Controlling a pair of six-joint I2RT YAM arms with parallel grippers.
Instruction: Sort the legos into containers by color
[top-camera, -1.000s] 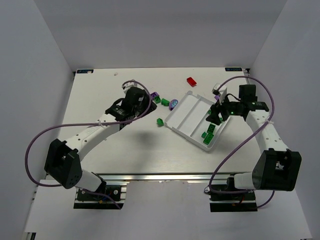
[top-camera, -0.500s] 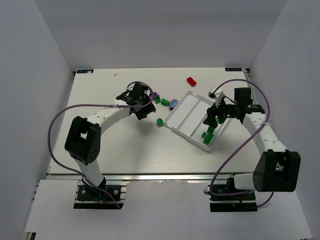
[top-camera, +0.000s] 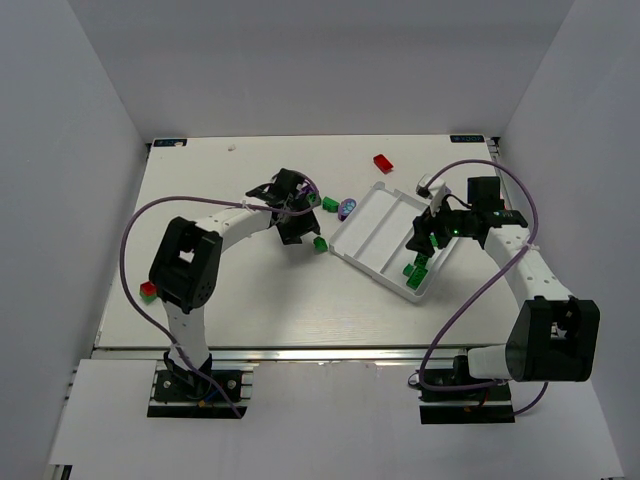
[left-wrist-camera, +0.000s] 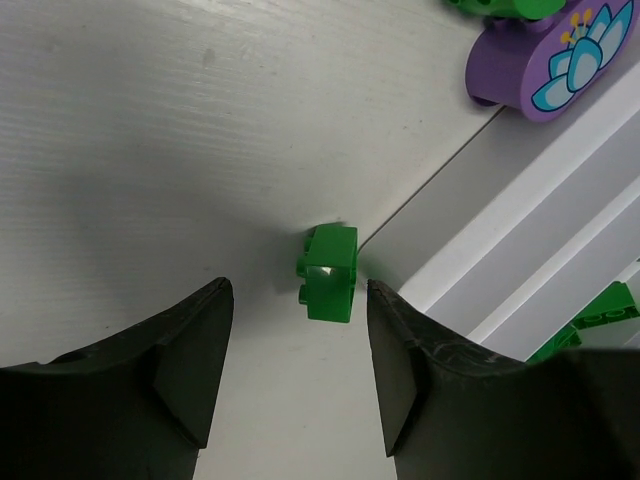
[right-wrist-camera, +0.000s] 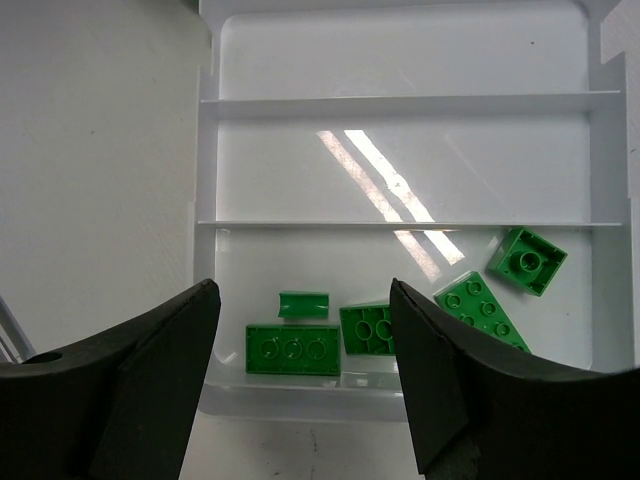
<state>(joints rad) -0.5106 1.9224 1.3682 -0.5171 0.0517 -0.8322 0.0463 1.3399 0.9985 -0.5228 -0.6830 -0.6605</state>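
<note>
Now | tray (right-wrist-camera: 205, 160): 5 green legos (right-wrist-camera: 292, 349), 1 compartment | both end effectors (left-wrist-camera: 296, 300) (right-wrist-camera: 302, 284) wide

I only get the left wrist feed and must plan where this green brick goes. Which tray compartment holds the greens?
Observer: Five green bricks lie in one outer compartment of the tray, the right-hand one seen from above.
Operator: Anything over it?
Observer: The right gripper hovers over it, jaws open.
Operator: Other colors left out?
Observer: A red brick lies on the table beyond the tray.
</note>
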